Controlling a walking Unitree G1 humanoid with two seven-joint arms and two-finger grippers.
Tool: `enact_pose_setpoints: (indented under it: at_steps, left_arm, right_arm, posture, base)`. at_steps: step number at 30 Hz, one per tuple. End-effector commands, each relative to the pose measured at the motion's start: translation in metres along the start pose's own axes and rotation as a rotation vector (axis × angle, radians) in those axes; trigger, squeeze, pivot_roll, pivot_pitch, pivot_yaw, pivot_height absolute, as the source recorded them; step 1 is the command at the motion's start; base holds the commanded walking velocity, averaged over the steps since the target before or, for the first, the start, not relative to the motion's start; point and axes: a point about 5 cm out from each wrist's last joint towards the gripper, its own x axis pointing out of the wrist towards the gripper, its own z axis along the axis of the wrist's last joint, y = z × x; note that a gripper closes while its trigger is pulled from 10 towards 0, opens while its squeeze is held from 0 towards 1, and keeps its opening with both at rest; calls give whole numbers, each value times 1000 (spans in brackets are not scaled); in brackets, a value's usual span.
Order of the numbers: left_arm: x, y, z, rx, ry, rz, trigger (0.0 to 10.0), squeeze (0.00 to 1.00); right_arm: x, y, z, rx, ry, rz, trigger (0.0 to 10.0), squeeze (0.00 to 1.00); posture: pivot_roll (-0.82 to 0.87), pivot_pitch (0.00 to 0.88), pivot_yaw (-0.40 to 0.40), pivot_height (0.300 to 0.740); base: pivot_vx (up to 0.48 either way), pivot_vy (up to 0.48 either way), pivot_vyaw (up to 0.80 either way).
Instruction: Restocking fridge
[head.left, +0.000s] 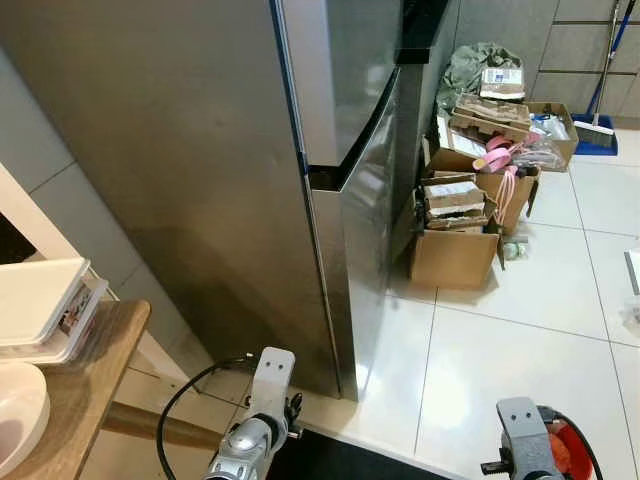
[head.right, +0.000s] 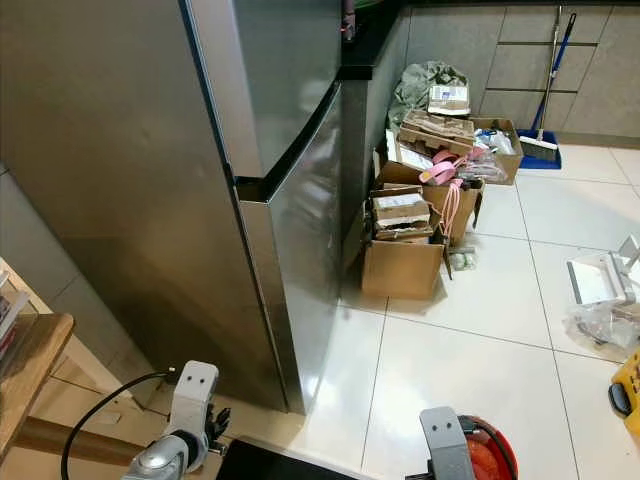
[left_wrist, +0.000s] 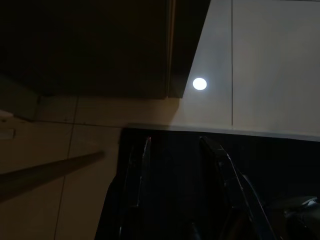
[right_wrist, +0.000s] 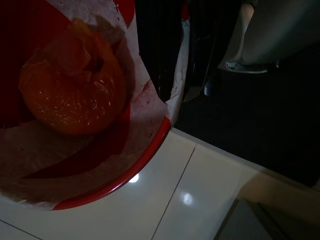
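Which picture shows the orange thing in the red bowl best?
The right wrist view: the orange thing sits close up, wrapped in clear film inside the red bowl. Both eye views catch just part of the orange thing in the bowl beside the right arm.

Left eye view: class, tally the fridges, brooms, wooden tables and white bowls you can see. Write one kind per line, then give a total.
Fridge: 1
Broom: 1
Wooden table: 1
White bowl: 1
Total: 4
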Motion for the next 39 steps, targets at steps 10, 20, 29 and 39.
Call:
enact_pose_setpoints:
  at_steps: [10, 20, 29, 39]
  left_arm:
    - [-2, 3, -5, -4, 4, 5, 10000, 0]
    - [-2, 3, -4, -39, -13, 28, 10000, 0]
    - [-4, 5, -7, -52, -17, 45, 10000, 0]
    - [-7, 7, -11, -73, -20, 63, 10000, 0]
  right_arm:
    - [-1, -3, -2, 1, -1, -5, 10000, 0]
    - [0, -6, 5, -12, -25, 1, 10000, 0]
    - [1, -6, 13, -30, -50, 13, 10000, 0]
    - [3, -1, 21, -50, -75, 37, 10000, 0]
  posture:
    - [-95, 85, 86, 740]
    - [-98, 78, 73, 740]
    - [-92, 76, 52, 740]
    - [-85, 81, 40, 740]
  base:
    - [0, -318, 0]
    - [0, -247, 0]
    - [0, 0, 0]
    - [0, 0, 0]
